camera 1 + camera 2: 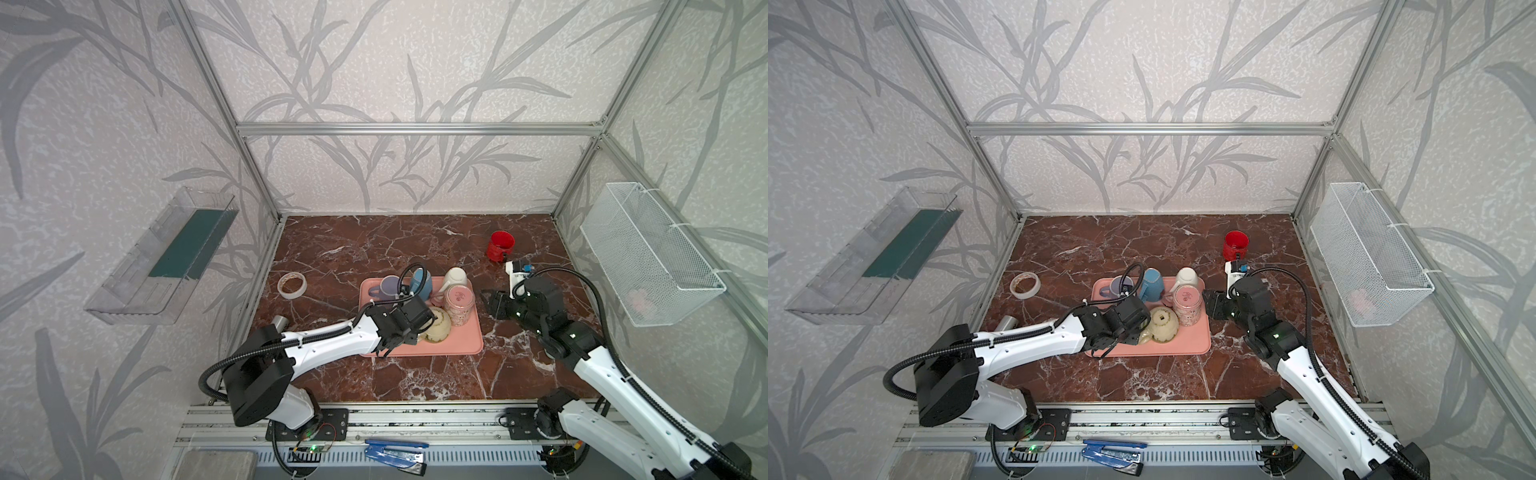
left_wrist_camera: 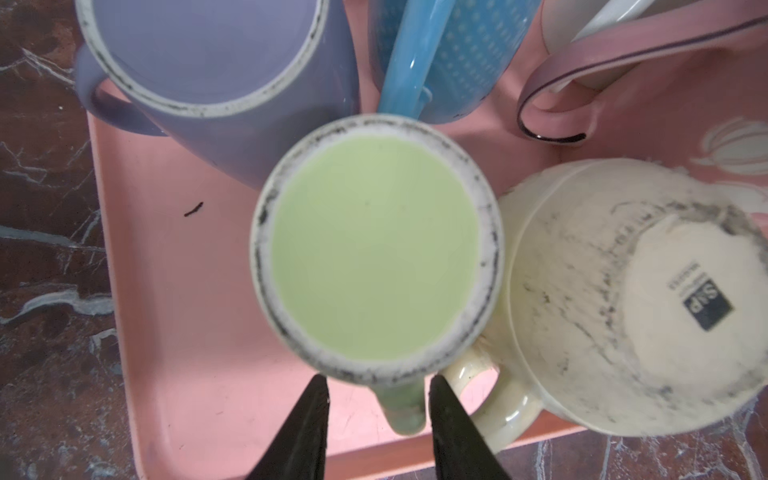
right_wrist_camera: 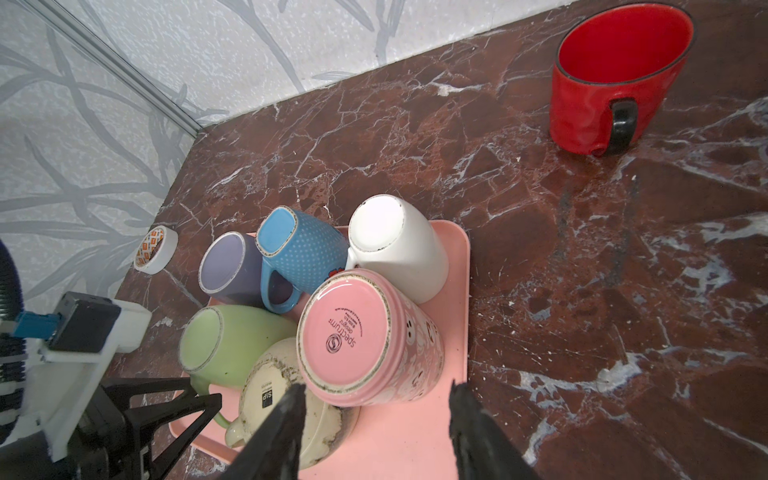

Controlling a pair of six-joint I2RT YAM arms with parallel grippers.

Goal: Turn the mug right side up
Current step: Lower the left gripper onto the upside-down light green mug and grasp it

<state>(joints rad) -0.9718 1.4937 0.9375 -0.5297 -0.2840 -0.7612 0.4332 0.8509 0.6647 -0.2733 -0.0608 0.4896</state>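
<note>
Left wrist view looks straight down on the pale green ceramic mug (image 2: 374,249), standing mouth down with its scuffed base ring up, at the near left of the cluster on the pink plastic tray (image 2: 187,332). Its axis is vertical, and its green handle (image 2: 401,409) sticks out toward the left arm, which is clearly the nearer one. The left gripper (image 2: 376,384) straddles that handle with its jaws part open. One finger seems to lie against the handle and the other shows a sliver of tray between, so I would not call it gripped yet. A cream speckled mug (image 2: 623,291), also inverted, presses against the green mug on the right, and a lavender mug (image 2: 199,50) sits just beyond it, so room to swing is tight. The right gripper (image 3: 378,388) hangs open and empty at the tray's right, near the inverted pink patterned mug (image 3: 345,332). In both top views the left wrist hides the green mug, and the handle's lower end is out of sight everywhere.
</note>
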